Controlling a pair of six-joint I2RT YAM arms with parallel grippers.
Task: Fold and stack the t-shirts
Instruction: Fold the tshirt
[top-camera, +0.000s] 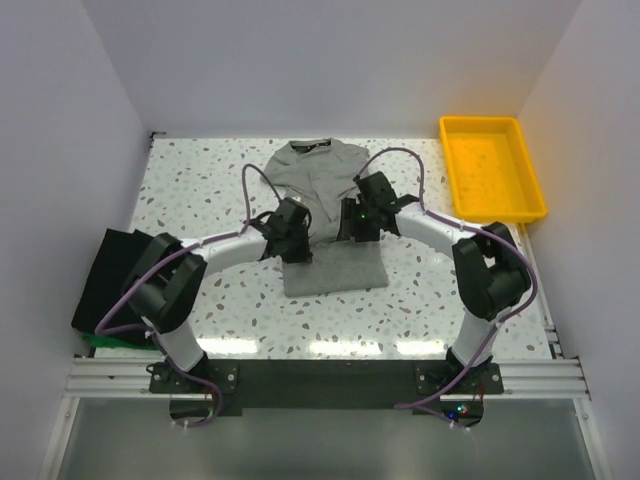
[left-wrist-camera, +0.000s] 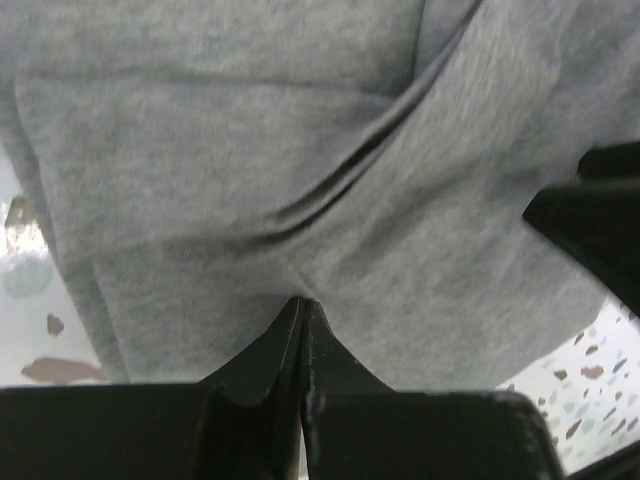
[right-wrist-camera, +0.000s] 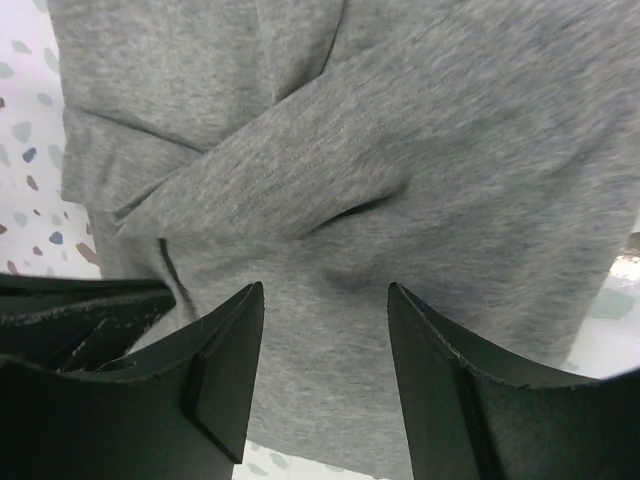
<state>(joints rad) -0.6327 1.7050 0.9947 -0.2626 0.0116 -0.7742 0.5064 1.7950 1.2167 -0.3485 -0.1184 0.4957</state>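
White walls (top-camera: 300, 60) close in a speckled tabletop (top-camera: 200, 190) on three sides. From above, the grey t-shirt (top-camera: 315, 170) lies at the middle of it, partly folded. Its collar end is spread toward the far wall and a narrower rectangular band lies toward the arms. Both arms reach inward over it, and their wrists cover the shirt's middle in this view. A folded black t-shirt (top-camera: 110, 275) sits at the left edge, well apart. A sliver of a green t-shirt (top-camera: 97, 340) shows under its near corner. A yellow tray (top-camera: 490, 165) rests at the far right corner. Purple cables (top-camera: 250, 185) loop off each arm, and an aluminium rail (top-camera: 320, 375) carries the bases.

Only the wrist cameras show the fingers clearly. The left gripper (left-wrist-camera: 302, 305) has its tips pressed together with no gap, touching the grey cloth just below a diagonal crease. Whether a pinch of fabric is caught between them cannot be told. A black part of the other arm juts in at that view's right edge. The right gripper (right-wrist-camera: 325, 300) stands with its fingers apart above overlapping grey folds and holds nothing. The shirt's edge and bare tabletop show at the left, and a black shape crowds the lower left corner.
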